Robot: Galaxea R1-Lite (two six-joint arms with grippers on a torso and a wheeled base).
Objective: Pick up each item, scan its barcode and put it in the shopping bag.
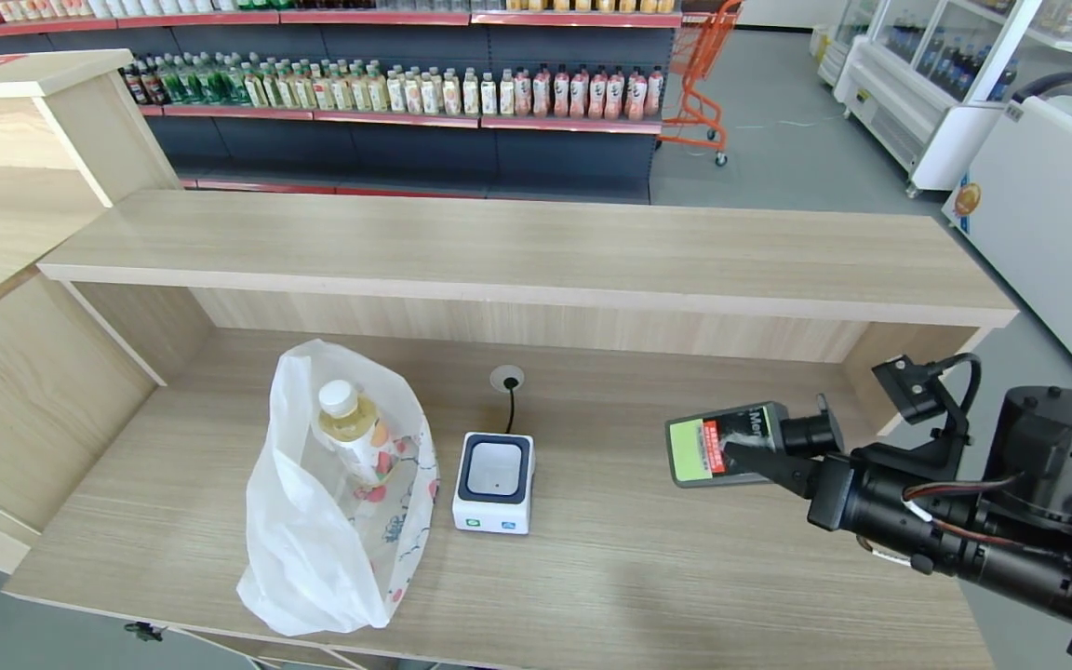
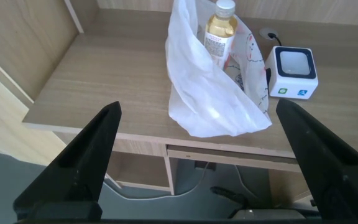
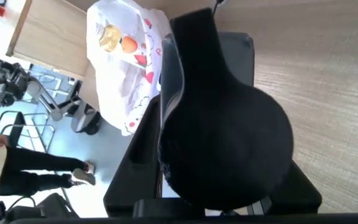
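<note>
A white shopping bag stands open on the left of the wooden counter. Upright inside it is a bottle of pale drink with a white cap. Just right of the bag sits the white barcode scanner, its dark window facing up. My right gripper is shut on a dark packet with a green and red label, held above the counter well right of the scanner. In the right wrist view the packet hides the middle of the scene. My left gripper is open, off the counter's front edge near the bag.
A raised ledge runs along the back of the counter, with side walls at both ends. The scanner's cable runs into a hole behind it. Shelves of bottles and a white freezer stand beyond.
</note>
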